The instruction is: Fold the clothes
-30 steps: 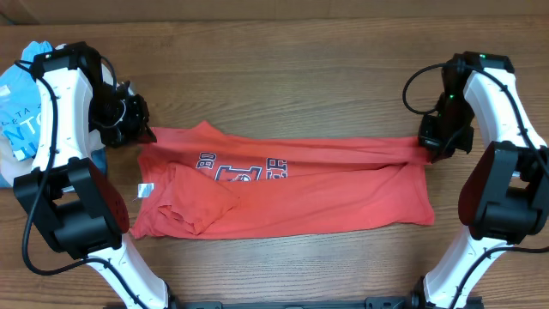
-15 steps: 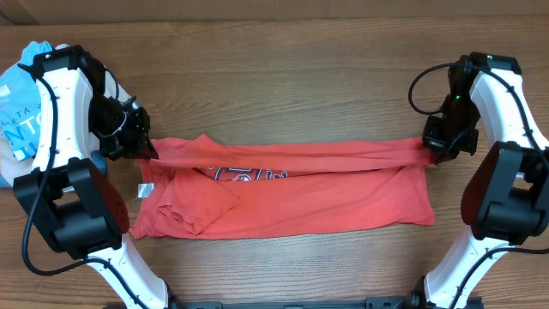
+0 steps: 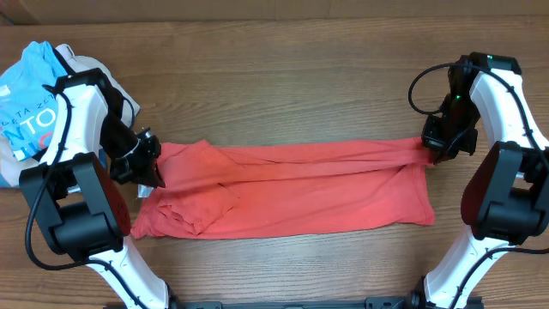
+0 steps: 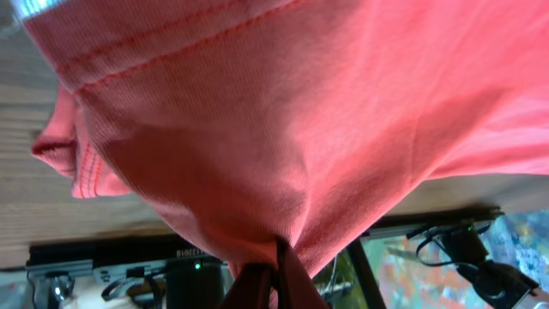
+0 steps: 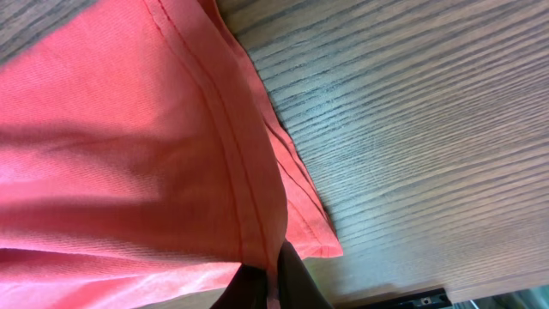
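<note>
The coral-red T-shirt point(image 3: 292, 193) lies stretched across the wooden table, its far long edge folded toward me so the lettering is hidden. My left gripper point(image 3: 153, 172) is shut on the shirt's left upper corner, above the table surface. In the left wrist view the red cloth point(image 4: 283, 120) bunches into the closed fingertips point(image 4: 273, 275). My right gripper point(image 3: 426, 148) is shut on the right upper corner, holding a hemmed edge point(image 5: 232, 154) that runs into the pinched fingers point(image 5: 296, 283).
A light-blue T-shirt with dark-blue print point(image 3: 26, 112) and a pale garment point(image 3: 86, 64) lie piled at the far left, behind the left arm. Bare wooden table point(image 3: 283, 77) surrounds the shirt. Both arm bases stand at the near edge.
The left gripper has pulled its corner toward me and down, carrying the far edge over the chest print, which is now covered. The right gripper has stayed in place.
</note>
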Tool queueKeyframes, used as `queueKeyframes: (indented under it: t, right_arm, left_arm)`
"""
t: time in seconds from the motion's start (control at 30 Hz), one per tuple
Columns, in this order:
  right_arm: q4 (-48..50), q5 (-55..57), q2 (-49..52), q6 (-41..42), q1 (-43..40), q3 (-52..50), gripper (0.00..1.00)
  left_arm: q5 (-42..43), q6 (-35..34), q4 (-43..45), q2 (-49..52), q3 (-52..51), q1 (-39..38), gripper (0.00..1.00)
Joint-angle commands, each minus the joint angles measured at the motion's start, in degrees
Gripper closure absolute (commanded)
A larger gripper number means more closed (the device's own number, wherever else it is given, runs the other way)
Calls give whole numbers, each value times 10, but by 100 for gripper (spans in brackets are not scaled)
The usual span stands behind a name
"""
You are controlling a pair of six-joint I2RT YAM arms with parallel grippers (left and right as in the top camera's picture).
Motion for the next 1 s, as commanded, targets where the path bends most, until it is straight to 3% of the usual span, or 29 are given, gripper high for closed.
queueKeyframes:
  t: [0.0,0.47,0.97]
  right_arm:
    - [1,-2,-25,2,-2,14,95]
    - [-14,10,-25,-2,-2,14,94]
    - [-25,10,-25,-2,-2,6,90]
  left_arm:
    - [-11,2,3,-24,-24,-4,96]
    - [-108,-79,12,-24,-54,-4,95]
    - [-107,-80,14,-24,-54,-4,96]
